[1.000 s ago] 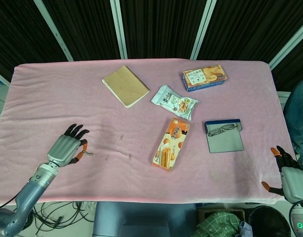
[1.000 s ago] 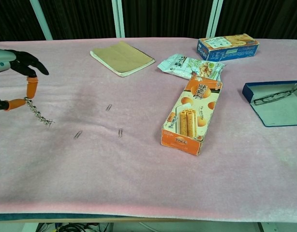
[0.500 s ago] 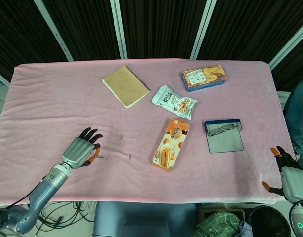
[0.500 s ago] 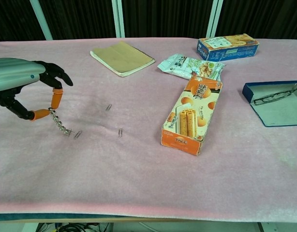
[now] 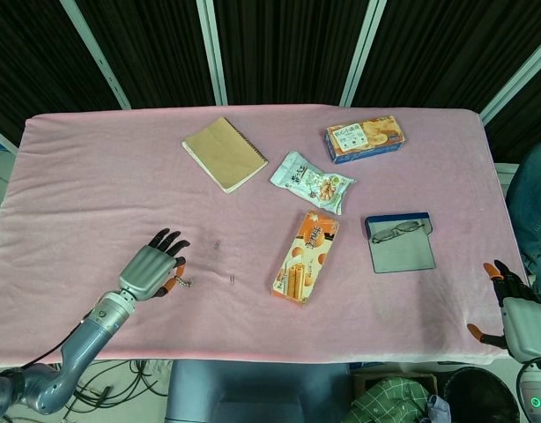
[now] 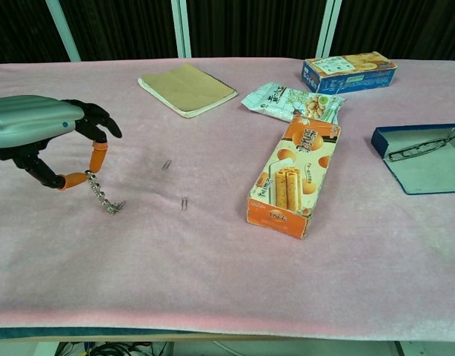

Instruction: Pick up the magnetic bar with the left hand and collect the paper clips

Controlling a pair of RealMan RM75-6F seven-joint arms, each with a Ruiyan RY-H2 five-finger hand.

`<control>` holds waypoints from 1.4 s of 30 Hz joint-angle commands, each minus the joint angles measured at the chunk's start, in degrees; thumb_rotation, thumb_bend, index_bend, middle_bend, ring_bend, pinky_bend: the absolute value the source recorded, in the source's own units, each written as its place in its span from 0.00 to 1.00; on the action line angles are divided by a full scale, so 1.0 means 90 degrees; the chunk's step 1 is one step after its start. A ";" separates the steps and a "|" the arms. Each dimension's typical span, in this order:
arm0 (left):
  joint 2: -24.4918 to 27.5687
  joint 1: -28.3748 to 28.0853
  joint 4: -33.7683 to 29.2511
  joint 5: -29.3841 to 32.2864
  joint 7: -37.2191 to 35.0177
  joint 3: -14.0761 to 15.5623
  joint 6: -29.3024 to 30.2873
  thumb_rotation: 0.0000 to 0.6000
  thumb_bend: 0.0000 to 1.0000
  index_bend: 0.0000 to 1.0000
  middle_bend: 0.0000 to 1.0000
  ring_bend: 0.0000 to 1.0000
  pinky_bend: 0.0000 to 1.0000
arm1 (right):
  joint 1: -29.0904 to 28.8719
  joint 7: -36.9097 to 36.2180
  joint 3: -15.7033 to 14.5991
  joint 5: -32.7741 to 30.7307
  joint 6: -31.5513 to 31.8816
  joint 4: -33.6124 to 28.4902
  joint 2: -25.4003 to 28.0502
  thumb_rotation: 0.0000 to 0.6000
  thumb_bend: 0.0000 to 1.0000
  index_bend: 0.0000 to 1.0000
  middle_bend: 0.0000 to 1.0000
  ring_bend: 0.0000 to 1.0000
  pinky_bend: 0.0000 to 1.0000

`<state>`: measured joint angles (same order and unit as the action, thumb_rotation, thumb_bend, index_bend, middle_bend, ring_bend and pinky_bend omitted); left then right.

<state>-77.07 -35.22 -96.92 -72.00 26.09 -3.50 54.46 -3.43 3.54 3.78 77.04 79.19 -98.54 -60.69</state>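
Observation:
My left hand hovers over the pink table's front left and pinches the magnetic bar, a short chain of silver beads, between orange fingertips. The bar hangs down and rightward, and its lower tip touches a paper clip on the cloth. Two more paper clips lie to the right, one farther back and one nearer. The head view shows the left hand, the bar and the two clips. My right hand stays at the front right edge, fingers apart, holding nothing.
An orange biscuit box lies right of the clips. Behind stand a tan notebook, a snack bag and a blue biscuit box. An open blue glasses case sits at the right.
My left hand has carried the bar to the right across the cloth. The bar's tip now meets the nearest clip. The right hand has not moved.

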 commanded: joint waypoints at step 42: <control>-0.0622 -0.0982 0.1032 0.0896 -0.0108 -0.0865 -0.0441 1.00 0.43 0.56 0.15 0.00 0.00 | -0.0005 0.0032 0.0013 -0.0075 -0.0030 -0.0021 0.0009 1.00 0.08 0.00 0.00 0.07 0.18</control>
<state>-82.20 -43.54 -88.17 -64.36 25.04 -10.96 50.96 -3.48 3.83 3.90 76.37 78.92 -98.73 -60.61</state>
